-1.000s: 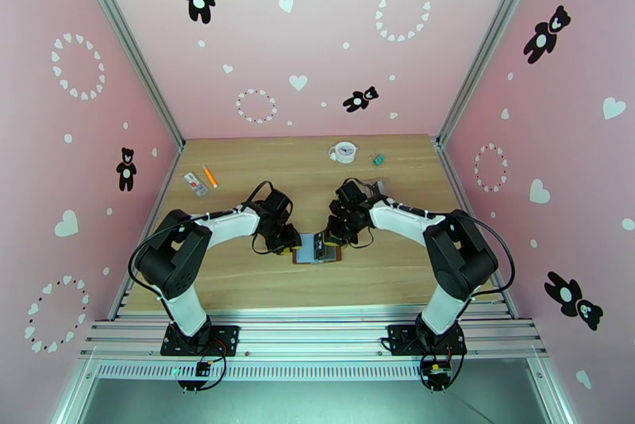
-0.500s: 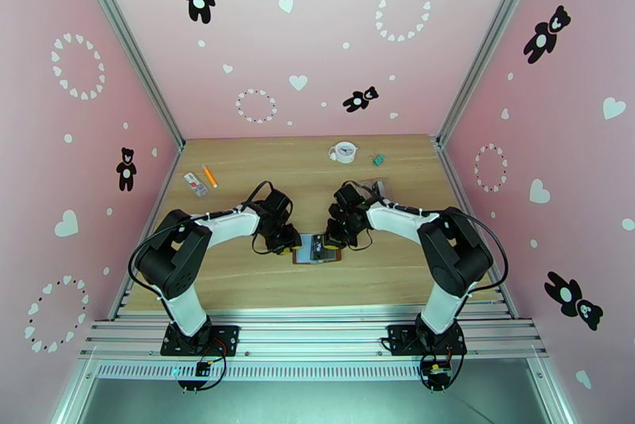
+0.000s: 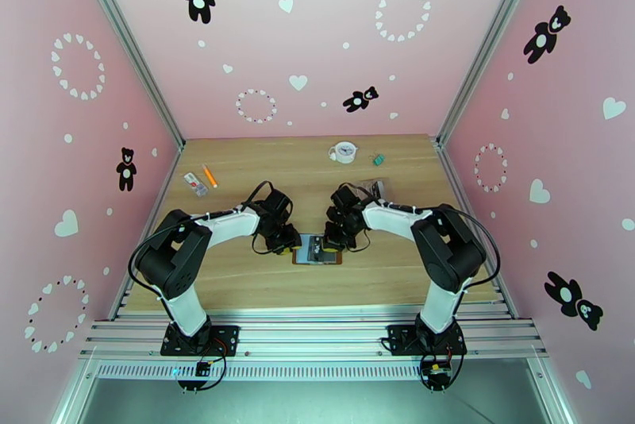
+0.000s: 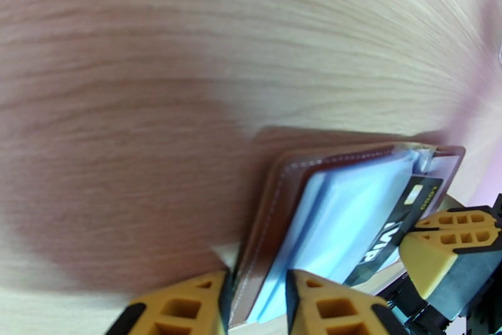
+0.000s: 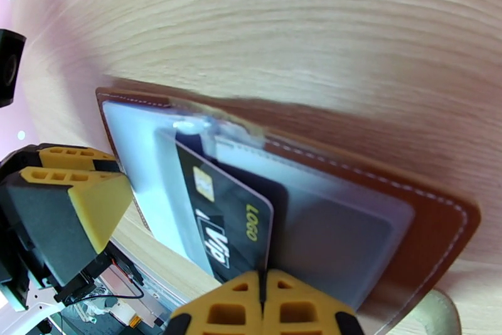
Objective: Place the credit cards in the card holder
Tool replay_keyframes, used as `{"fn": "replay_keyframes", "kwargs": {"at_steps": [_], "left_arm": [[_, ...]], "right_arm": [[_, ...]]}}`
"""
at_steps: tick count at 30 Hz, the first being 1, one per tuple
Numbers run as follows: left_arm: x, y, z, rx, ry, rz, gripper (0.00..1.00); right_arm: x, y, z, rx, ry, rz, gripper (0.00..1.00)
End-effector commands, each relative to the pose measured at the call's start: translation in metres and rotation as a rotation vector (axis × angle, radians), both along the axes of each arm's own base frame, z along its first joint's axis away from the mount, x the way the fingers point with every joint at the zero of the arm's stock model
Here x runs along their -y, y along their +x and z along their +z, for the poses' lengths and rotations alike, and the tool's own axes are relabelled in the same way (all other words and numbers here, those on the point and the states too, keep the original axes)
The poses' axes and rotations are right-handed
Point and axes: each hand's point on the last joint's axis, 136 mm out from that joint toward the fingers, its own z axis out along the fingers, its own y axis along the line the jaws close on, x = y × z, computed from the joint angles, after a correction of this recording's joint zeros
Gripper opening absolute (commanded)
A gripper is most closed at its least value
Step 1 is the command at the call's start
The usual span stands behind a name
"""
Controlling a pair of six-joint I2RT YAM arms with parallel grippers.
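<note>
The brown leather card holder [image 3: 318, 253] lies open on the table between both arms. My left gripper [image 4: 257, 308] is open at its left flap. A black credit card [image 5: 223, 217] printed "VIP LOGO" lies at a slant, face up, its top corner tucked under a clear sleeve of the card holder [image 5: 439, 211]. My right gripper [image 5: 263, 305] is shut on that card's lower edge. The same card [image 4: 401, 223] shows in the left wrist view, beside the right gripper's yellow finger [image 4: 448, 248]. In the top view my left gripper [image 3: 290, 244] and right gripper [image 3: 329, 240] flank the holder.
A crinkly clear pouch [image 3: 375, 185] lies just behind the right arm. At the back stand a small white clock [image 3: 344, 151] and a green item [image 3: 379, 158]. An orange pen [image 3: 209, 175] and a small packet [image 3: 194, 184] lie at the left.
The right arm has shifted slightly to the left, carrying the black card further over the card holder. The left arm has stayed put.
</note>
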Motion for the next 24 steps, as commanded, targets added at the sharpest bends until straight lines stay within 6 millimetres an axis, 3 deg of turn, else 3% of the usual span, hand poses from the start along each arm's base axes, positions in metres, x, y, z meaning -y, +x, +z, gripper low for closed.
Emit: {"fn": "replay_keyframes", "kwargs": {"at_steps": [1, 16, 24], "left_arm": [[-0.001, -0.001, -0.009, -0.014, 0.011, -0.009, 0.3], [0.001, -0.001, -0.008, -0.013, 0.01, -0.016, 0.3], [0.002, 0.002, -0.004, -0.007, 0.006, -0.014, 0.3]], "right_arm": [[-0.006, 0.001, -0.002, -0.004, -0.015, 0.026, 0.0], [-0.038, 0.0, -0.002, -0.007, 0.009, 0.071, 0.0], [-0.041, 0.001, 0.005, 0.002, 0.007, 0.078, 0.0]]}}
